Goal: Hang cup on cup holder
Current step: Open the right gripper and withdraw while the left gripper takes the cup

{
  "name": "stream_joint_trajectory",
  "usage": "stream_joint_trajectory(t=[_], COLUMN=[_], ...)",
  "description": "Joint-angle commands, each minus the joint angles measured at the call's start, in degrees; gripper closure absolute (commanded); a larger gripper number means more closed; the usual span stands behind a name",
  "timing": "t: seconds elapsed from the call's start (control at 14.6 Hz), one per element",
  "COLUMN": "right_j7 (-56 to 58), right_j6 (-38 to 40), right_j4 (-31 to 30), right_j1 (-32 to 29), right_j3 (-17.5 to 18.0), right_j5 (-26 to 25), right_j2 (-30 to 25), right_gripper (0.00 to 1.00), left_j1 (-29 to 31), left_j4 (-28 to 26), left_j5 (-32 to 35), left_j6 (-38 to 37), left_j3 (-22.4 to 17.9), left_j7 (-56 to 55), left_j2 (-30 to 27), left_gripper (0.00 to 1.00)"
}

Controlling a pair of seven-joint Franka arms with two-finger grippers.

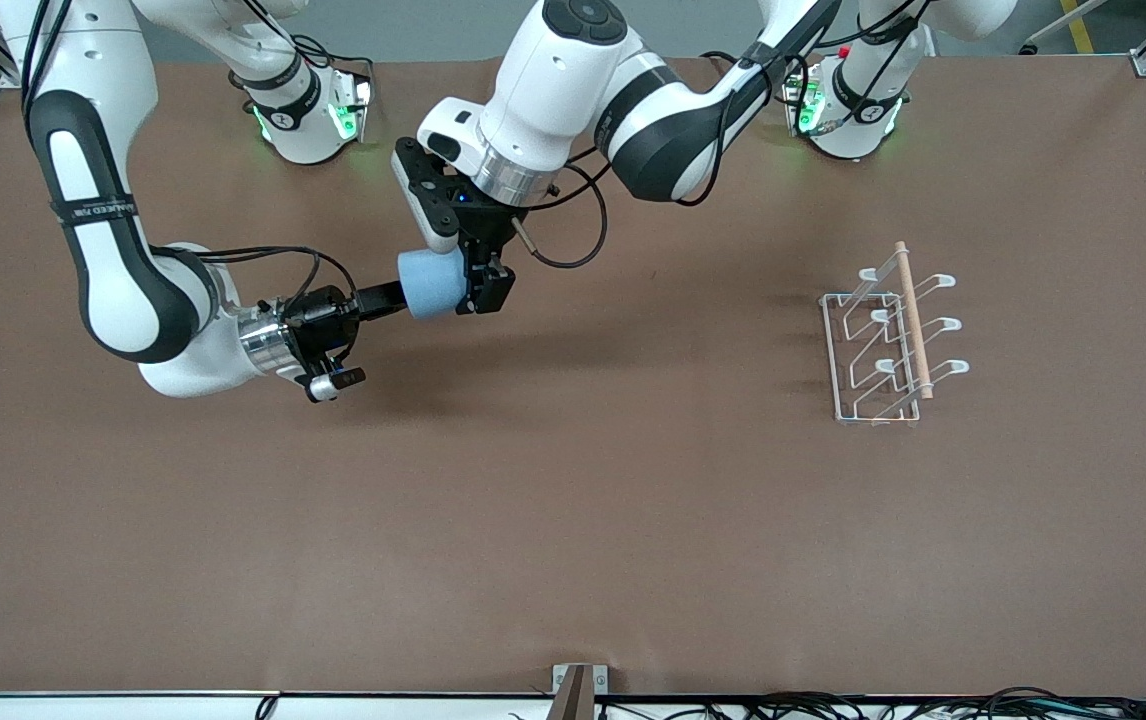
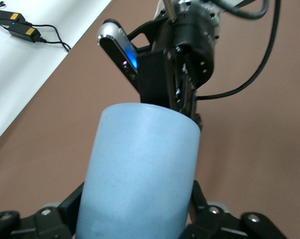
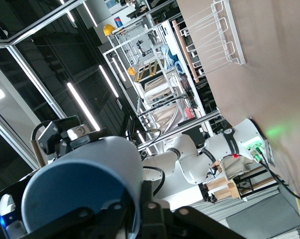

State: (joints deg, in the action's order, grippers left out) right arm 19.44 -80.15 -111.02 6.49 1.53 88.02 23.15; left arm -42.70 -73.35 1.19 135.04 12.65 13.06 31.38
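Note:
The light-blue cup (image 1: pixel 430 283) is held on its side in the air between both grippers, over the table's part toward the right arm's end. My right gripper (image 1: pixel 395 296) pinches the cup's rim, one finger inside the dark blue mouth (image 3: pixel 80 189) and one outside. My left gripper (image 1: pixel 468 285) comes from above, its fingers (image 2: pixel 200 199) pressed on both sides of the cup's body (image 2: pixel 140 169). The white wire cup holder (image 1: pixel 888 335) with a wooden rod stands toward the left arm's end, apart from both grippers. It also shows in the right wrist view (image 3: pixel 212 35).
The brown table (image 1: pixel 573 520) carries only the holder. Both arm bases (image 1: pixel 308 110) stand at the table's edge farthest from the front camera. A metal bracket (image 1: pixel 578 685) sits at the edge nearest the front camera.

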Motion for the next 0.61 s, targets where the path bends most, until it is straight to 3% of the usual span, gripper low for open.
stream_joint_trajectory(t=[0.0, 0.27, 0.55], right_j7=[-2.04, -1.43, -1.69], right_j6=[0.95, 0.87, 0.17], right_j4=[-0.61, -0.17, 2.03], right_j1=[-0.33, -1.73, -7.35], right_j3=[-0.12, -0.74, -1.7], right_j5=[1.54, 0.05, -14.69], right_j2=[-1.17, -1.52, -1.7], right_gripper=[0.0, 0.0, 0.0], left_j1=[0.34, 3.84, 9.29], left_j4=[1.1, 1.1, 1.19], left_j5=[1.36, 1.45, 2.84], left_j6=[-6.69, -16.97, -29.28], left_j3=[-0.52, -0.52, -0.7], left_j7=[-0.4, -0.14, 2.14], left_j2=[-0.52, -2.37, -2.9], left_gripper=[0.83, 0.83, 0.83])
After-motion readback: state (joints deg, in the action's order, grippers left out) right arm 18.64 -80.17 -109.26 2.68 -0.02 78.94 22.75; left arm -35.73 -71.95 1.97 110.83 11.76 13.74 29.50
